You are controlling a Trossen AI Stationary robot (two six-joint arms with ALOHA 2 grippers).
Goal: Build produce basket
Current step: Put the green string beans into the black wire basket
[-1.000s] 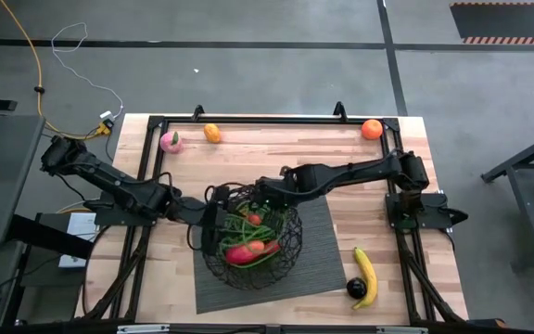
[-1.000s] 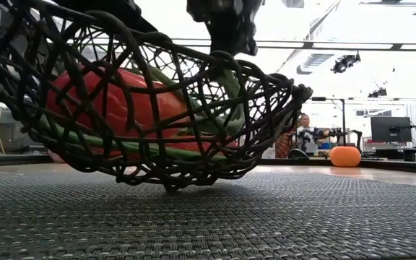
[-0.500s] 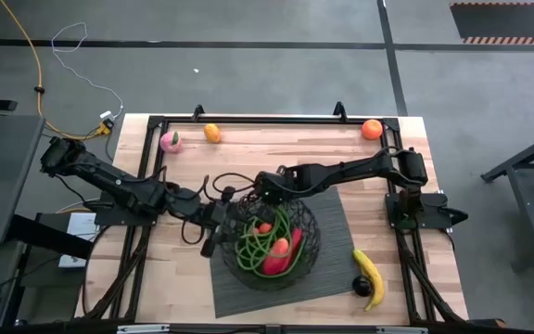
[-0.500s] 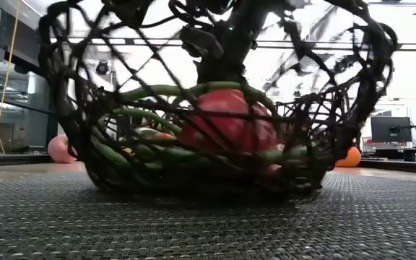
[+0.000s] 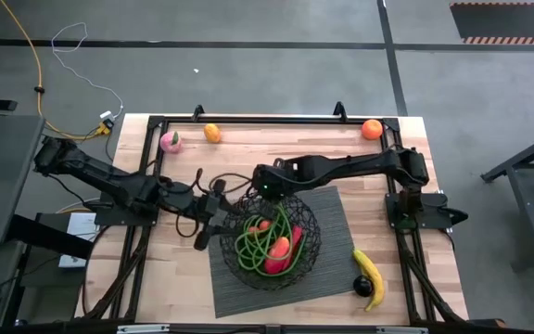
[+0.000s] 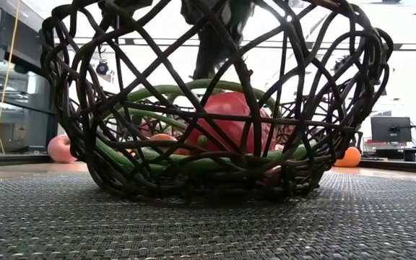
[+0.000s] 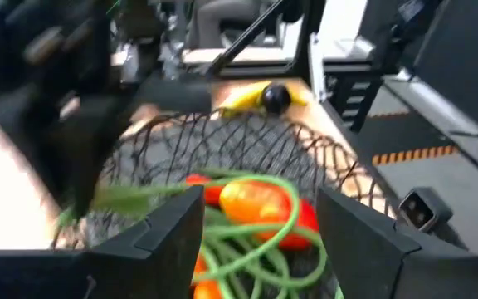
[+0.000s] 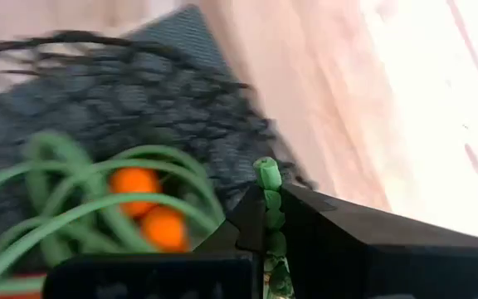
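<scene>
Wooden table (image 5: 378,176), basket (image 5: 269,243) on mat (image 5: 332,243)

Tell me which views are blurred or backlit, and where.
Left wrist view: blurred throughout, worst at the dark arm above the basket. Right wrist view: soft, the basket rim smeared, though the green bean between the fingers is clear. Low view: backlit by bright ceiling, the mesh in silhouette. High view: evenly lit and sharp.

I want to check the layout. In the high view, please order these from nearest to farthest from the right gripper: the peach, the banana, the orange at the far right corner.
From the right gripper, shut on a green bean at the basket's far rim:
1. Peach, far left corner.
2. Orange, far right corner.
3. Banana, near right edge.
Peach and orange are nearly equal.
</scene>
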